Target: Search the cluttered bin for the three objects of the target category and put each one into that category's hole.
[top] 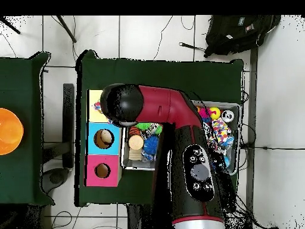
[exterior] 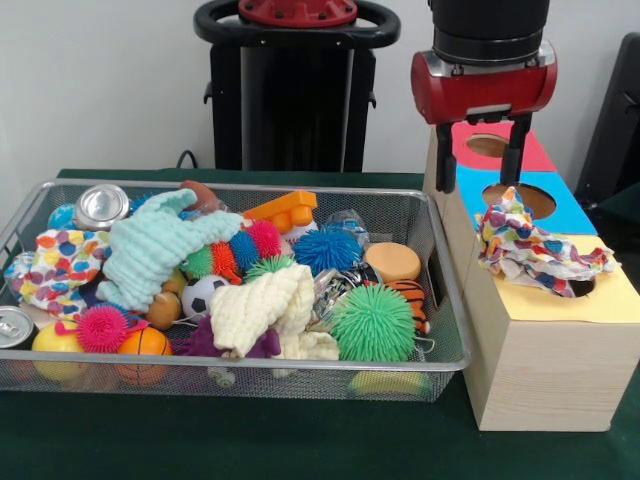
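Note:
A polka-dotted cloth (exterior: 535, 250) lies crumpled on the yellow end of the wooden box (exterior: 540, 370), draped over that section's hole. My gripper (exterior: 479, 180) hangs just above it, over the bin-side edge of the yellow section, open and holding nothing. The wire bin (exterior: 440, 300) holds more cloths: a mint knitted one (exterior: 150, 245), a cream one (exterior: 265, 305) and another polka-dotted one (exterior: 60, 265) at the left. In the overhead view the arm's head (top: 122, 104) covers the gripper; the blue hole (top: 104, 138) and pink hole (top: 102, 170) show.
The bin is packed with spiky balls (exterior: 372, 322), small sport balls, cans (exterior: 100, 205) and an orange block (exterior: 285, 210). The box stands tight against the bin's right side. An orange bowl (top: 9, 131) sits on a neighbouring table.

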Action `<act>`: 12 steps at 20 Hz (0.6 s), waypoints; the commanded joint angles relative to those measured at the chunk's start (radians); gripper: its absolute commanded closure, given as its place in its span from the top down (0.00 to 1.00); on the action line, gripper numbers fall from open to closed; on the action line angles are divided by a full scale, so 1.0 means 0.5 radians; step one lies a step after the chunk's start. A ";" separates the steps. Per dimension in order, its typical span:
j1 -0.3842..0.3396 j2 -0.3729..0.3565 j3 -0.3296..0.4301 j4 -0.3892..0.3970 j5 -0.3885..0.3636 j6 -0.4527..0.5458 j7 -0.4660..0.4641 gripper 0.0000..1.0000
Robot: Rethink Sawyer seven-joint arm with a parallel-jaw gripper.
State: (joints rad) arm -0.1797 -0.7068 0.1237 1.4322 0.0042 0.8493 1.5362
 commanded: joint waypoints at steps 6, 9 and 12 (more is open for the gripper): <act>-0.064 0.053 0.211 0.043 -0.045 -0.084 -0.026 1.00; -0.062 0.048 0.221 0.055 -0.033 -0.082 -0.008 1.00; -0.065 0.063 0.233 0.045 -0.029 -0.094 -0.001 1.00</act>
State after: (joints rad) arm -0.1843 -0.7066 0.1471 1.4322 -0.0004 0.8491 1.5362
